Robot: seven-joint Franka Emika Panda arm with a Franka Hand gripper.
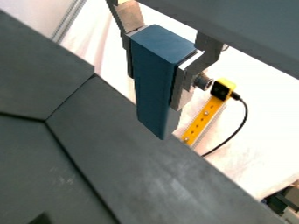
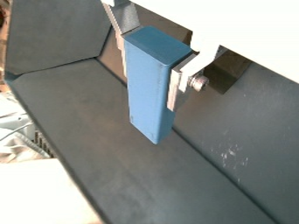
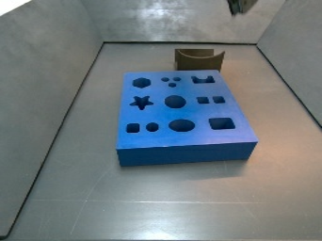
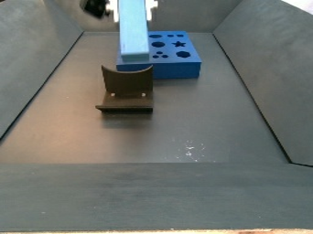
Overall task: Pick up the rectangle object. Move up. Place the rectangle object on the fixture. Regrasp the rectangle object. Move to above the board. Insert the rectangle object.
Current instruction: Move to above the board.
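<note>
— Where is everything?

— My gripper (image 2: 155, 54) is high over the floor (image 4: 184, 119), with the rectangle object (image 2: 149, 83) held tilted between my fingers (image 2: 191, 68). In a side view, the block's (image 4: 132, 32) lower end sits just above the fixture (image 4: 126, 90).

— And the board (image 3: 183, 115)?

— Flat on the floor, the fixture (image 3: 199, 59) just behind it.

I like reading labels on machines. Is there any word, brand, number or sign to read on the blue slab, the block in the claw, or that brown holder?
No readable text in any view.
The board: only shaped cut-outs, no writing.
The rectangle object, held in the claw: plain and unmarked.
The fixture: plain and dark, no label.
The yellow strip in a wrist view: any markings are too blurred to read.
</note>
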